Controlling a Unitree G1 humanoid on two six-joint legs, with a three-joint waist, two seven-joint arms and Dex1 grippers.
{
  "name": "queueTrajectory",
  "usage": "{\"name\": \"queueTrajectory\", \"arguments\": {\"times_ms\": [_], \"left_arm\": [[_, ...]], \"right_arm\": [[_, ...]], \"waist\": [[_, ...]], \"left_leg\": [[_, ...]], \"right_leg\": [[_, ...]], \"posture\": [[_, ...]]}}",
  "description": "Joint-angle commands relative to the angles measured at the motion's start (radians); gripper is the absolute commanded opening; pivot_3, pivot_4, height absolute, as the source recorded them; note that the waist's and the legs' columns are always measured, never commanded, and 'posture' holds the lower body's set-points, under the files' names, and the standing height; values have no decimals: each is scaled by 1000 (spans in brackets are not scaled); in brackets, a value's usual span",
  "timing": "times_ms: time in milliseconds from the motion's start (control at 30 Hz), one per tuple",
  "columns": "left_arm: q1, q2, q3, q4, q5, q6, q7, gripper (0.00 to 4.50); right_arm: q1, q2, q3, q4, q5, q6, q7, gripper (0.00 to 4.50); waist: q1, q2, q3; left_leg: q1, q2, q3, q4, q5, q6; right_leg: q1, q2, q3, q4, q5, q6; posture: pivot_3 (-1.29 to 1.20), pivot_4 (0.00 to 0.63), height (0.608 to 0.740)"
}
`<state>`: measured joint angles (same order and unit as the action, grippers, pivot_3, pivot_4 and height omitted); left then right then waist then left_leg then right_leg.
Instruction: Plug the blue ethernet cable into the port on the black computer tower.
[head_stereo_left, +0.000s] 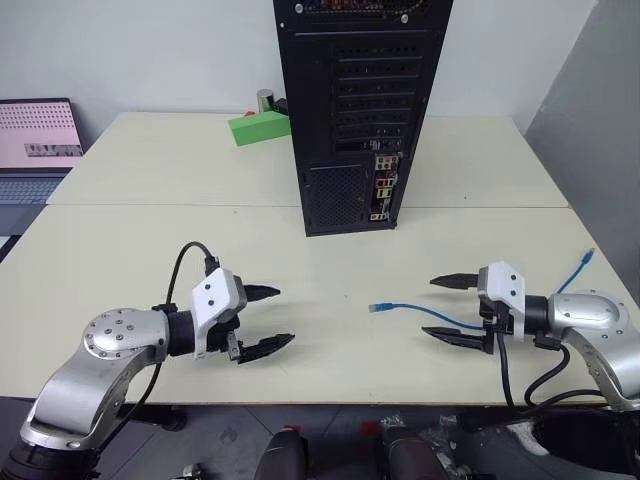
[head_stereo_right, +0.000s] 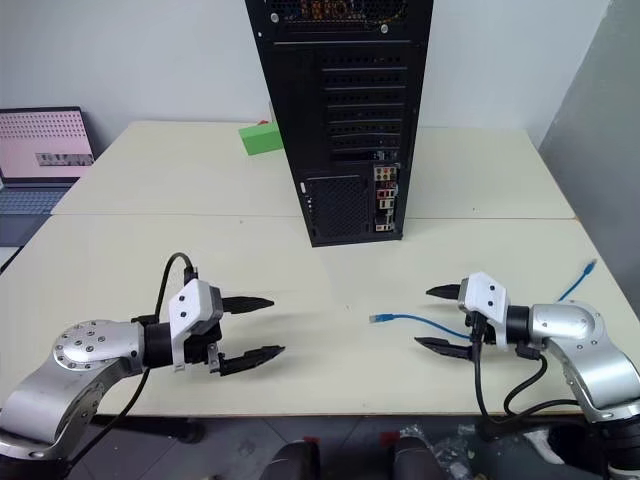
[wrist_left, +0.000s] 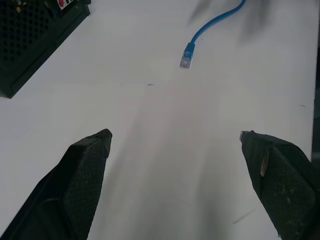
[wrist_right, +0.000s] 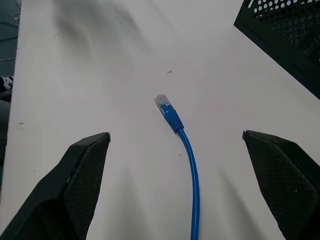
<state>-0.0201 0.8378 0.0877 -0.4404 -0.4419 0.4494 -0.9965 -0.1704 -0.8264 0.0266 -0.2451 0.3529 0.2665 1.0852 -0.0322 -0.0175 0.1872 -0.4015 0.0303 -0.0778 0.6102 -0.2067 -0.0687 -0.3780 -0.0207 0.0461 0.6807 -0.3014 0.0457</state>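
Observation:
The black computer tower (head_stereo_left: 355, 110) stands upright at the back middle of the table, its rear panel facing me. A narrow strip of coloured connectors (head_stereo_left: 383, 185) runs down its lower right; I cannot pick out the port in it. The blue ethernet cable (head_stereo_left: 425, 312) lies flat on the table right of centre, one plug (head_stereo_left: 378, 308) pointing left, the other end (head_stereo_left: 588, 257) near the right edge. My right gripper (head_stereo_left: 455, 311) is open, its fingers either side of the cable some way behind the plug (wrist_right: 168, 111). My left gripper (head_stereo_left: 265, 320) hovers open at the left, empty.
A green block (head_stereo_left: 258, 127) sits behind the tower on the left, with a small metal cylinder (head_stereo_left: 265, 100) beside it. A laptop (head_stereo_left: 35, 150) stands open at the far left edge. The cream table (head_stereo_left: 150, 240) has a seam across its middle.

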Motion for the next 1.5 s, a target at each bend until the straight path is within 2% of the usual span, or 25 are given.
{"name": "queueTrajectory", "arguments": {"times_ms": [33,300,533,767,1033,1167,1500], "left_arm": [[15,0,39,-47,-39,-32,-23,4357],[38,9,20,-70,-27,-34,-20,4357],[33,1,-8,-72,-10,-39,-11,4357],[26,4,-52,-43,15,-81,-51,4357],[28,9,-73,-20,41,-117,-76,4357],[32,14,-77,-10,45,-126,-92,4500],[-2,-4,-104,44,74,-160,-105,4500]], "right_arm": [[-14,-1,-3,-10,-6,-25,11,4487],[-18,9,3,-11,-26,-14,-5,4487],[-48,62,85,6,-82,-13,-30,4487],[-143,154,201,147,-169,-56,-34,4487],[-238,237,254,343,-236,-139,-31,4487],[-254,246,258,398,-252,-163,-19,3884],[-248,221,254,414,-266,-164,18,1622]], "waist": [[0,0,0],[0,0,0],[-1,0,0],[-1,0,0],[-1,0,0],[-1,0,0],[0,0,0]], "left_leg": [[0,0,0,0,0,0],[0,0,0,0,0,0],[0,0,0,0,0,0],[1,0,0,0,0,0],[1,0,0,0,0,0],[1,0,0,0,0,0],[2,0,0,0,0,0]], "right_leg": [[0,0,0,0,0,0],[0,0,0,0,0,0],[0,0,0,0,0,0],[0,0,0,0,0,-1],[0,0,0,0,1,-1],[0,1,0,0,1,-1],[1,1,0,0,1,-1]], "posture": [[0,150,740],[0,150,740],[0,150,740],[0,150,740],[0,150,740],[0,150,740],[0,150,740]]}}
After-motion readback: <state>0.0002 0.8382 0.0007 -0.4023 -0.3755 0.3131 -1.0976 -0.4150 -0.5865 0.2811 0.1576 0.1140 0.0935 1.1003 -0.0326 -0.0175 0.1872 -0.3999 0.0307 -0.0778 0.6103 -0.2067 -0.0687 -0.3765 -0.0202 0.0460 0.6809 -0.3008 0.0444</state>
